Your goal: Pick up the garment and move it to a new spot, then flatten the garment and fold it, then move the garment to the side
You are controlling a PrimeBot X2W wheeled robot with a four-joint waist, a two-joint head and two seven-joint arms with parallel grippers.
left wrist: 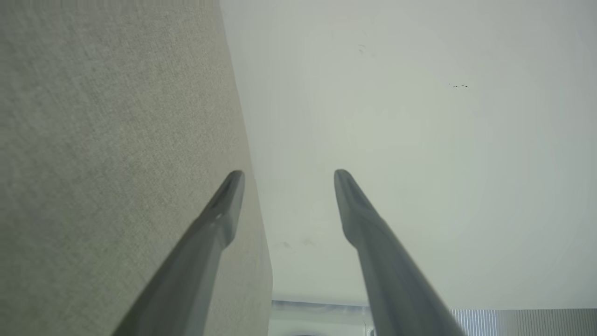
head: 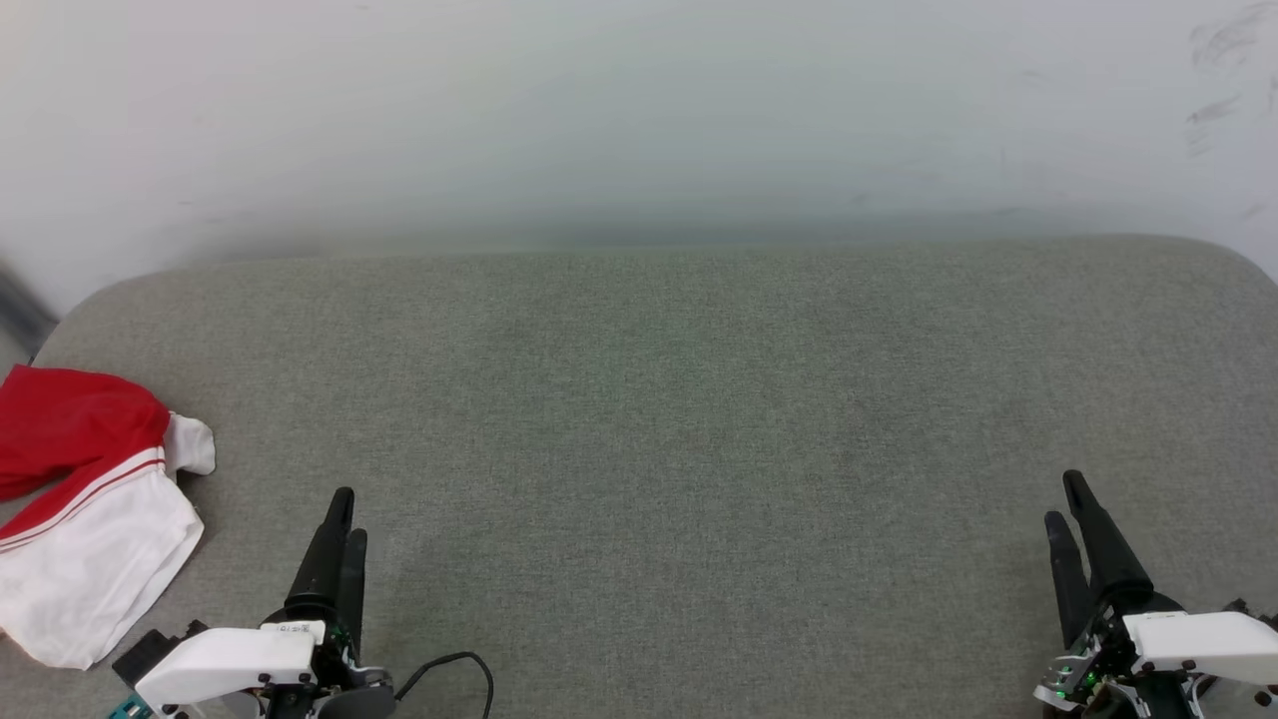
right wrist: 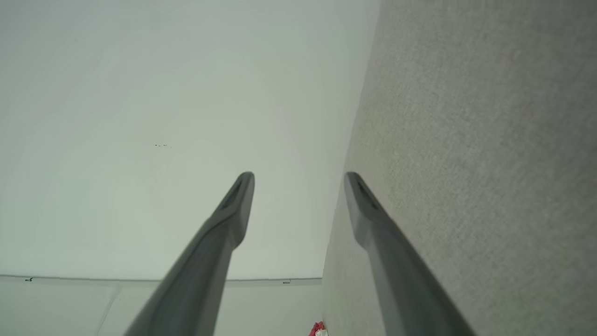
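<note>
**Edges and Blurs**

The garment (head: 85, 499) runs off the head view's left edge, so we cannot tell its full shape. In the right wrist view we see just a tiny red-and-white scrap of it at the bottom edge. A dark streak (head: 18, 305) beside the bench (head: 639, 399) is too blurred to identify. A black cable (head: 454, 667) leaves by the bottom edge.

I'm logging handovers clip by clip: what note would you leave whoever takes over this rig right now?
Left gripper: open, empty, low left over the grey fabric surface.
Right gripper: open, empty, low right.
Garment: bunched up at the surface's far left edge, apart from both grippers.
Done: nothing that shows; the garment is neither flat nor folded.
Left: pick it up, move it, flatten, fold, set aside.
</note>
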